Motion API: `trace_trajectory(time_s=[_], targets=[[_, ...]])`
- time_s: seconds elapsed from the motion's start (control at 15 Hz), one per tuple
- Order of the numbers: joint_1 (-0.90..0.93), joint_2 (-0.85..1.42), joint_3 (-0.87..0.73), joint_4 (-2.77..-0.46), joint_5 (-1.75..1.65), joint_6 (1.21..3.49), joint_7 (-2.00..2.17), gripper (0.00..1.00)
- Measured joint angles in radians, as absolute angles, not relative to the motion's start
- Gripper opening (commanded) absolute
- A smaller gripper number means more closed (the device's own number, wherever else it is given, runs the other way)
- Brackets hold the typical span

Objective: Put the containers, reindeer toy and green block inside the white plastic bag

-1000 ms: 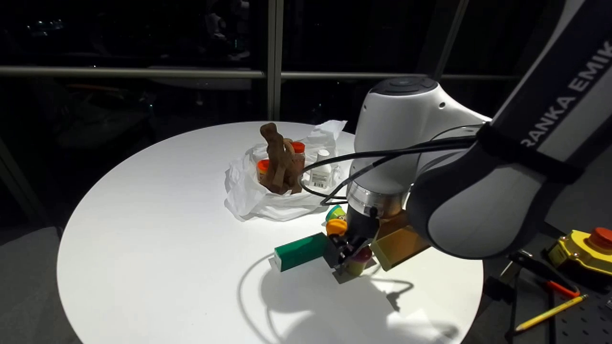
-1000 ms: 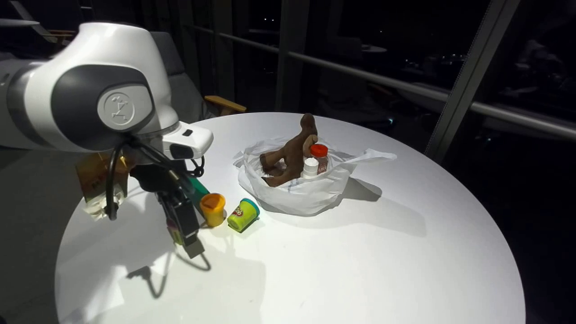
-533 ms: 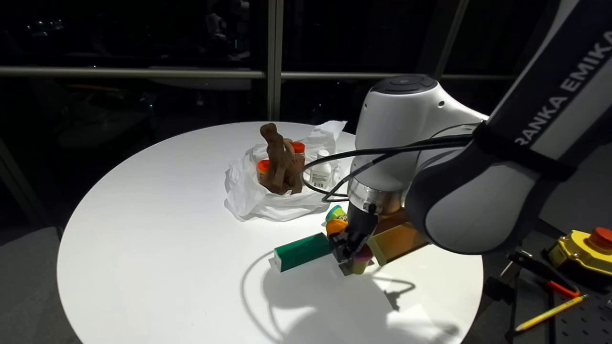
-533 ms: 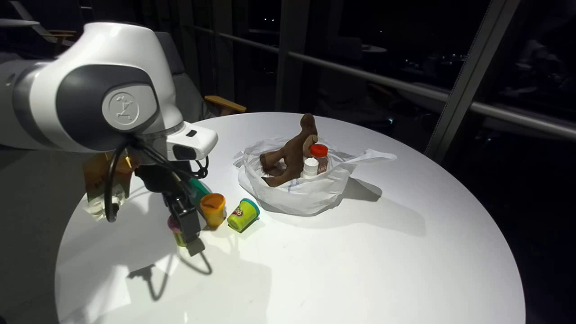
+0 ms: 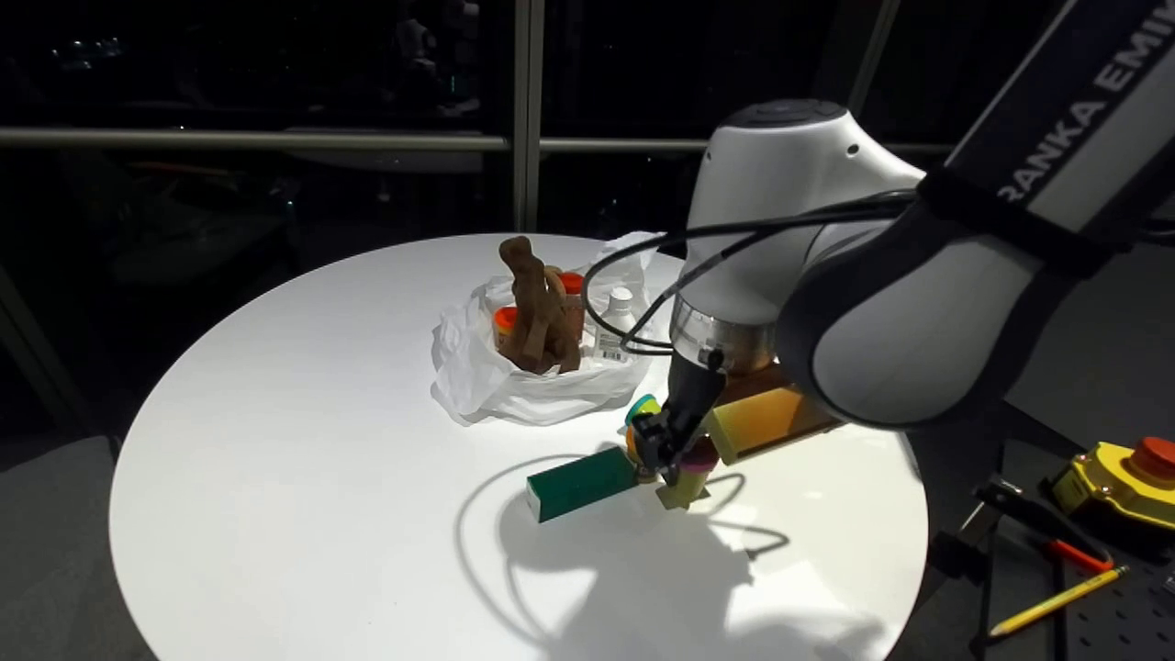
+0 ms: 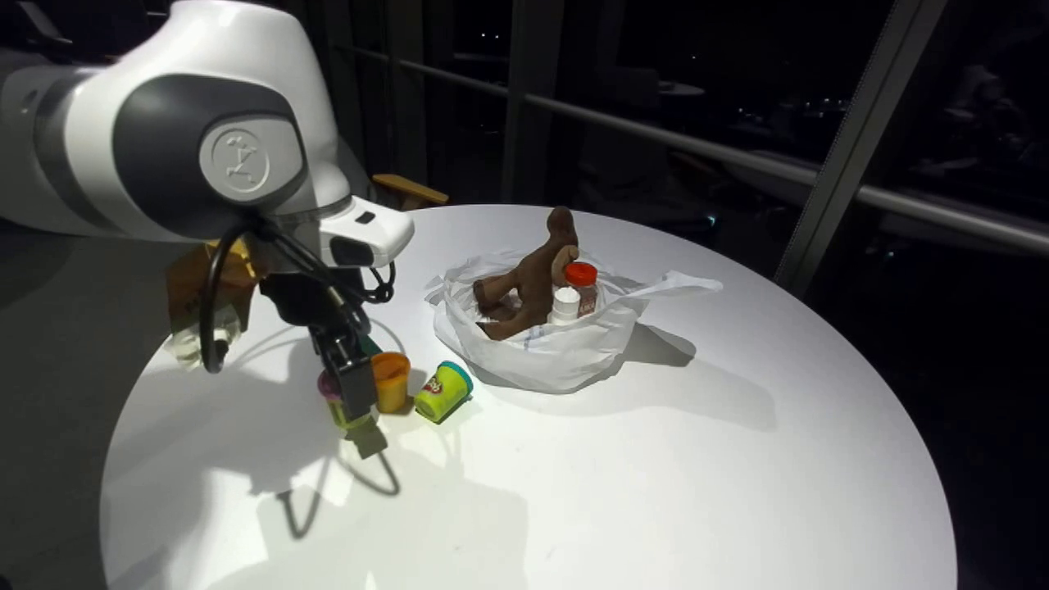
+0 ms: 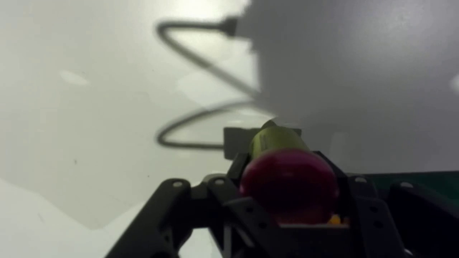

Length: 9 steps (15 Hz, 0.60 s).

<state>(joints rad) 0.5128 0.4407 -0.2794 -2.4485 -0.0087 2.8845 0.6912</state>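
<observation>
Worktop (image 6: 737,459), near edge: cut off in both exterior views. Pink-lidded pot (image 5: 696,472): partly hidden behind tool (image 6: 352,401). Green block (image 7: 434,181): cut off in wrist view. White-capped bottle (image 5: 611,348): label too small to read.

Under me spreads a round white bench (image 5: 321,441), brightly lit, soft shadows (image 5: 624,588) lying across it. Beyond it my room is dim: dark windows (image 5: 275,73), a metal rail (image 5: 275,140) across them, small lights (image 5: 87,52) dotting the black. In an exterior view I see a wooden armrest (image 6: 410,189) past the bench's edge.
</observation>
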Motion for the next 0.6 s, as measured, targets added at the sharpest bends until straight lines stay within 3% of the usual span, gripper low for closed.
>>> trace_trajectory(time_s=[0.33, 0.6], targets=[[0.474, 0.343, -0.283, -2.356, -0.041, 2.843, 0.726, 0.22], [0.460, 0.390, -0.303, -2.197, -0.142, 2.817, 0.836, 0.22]])
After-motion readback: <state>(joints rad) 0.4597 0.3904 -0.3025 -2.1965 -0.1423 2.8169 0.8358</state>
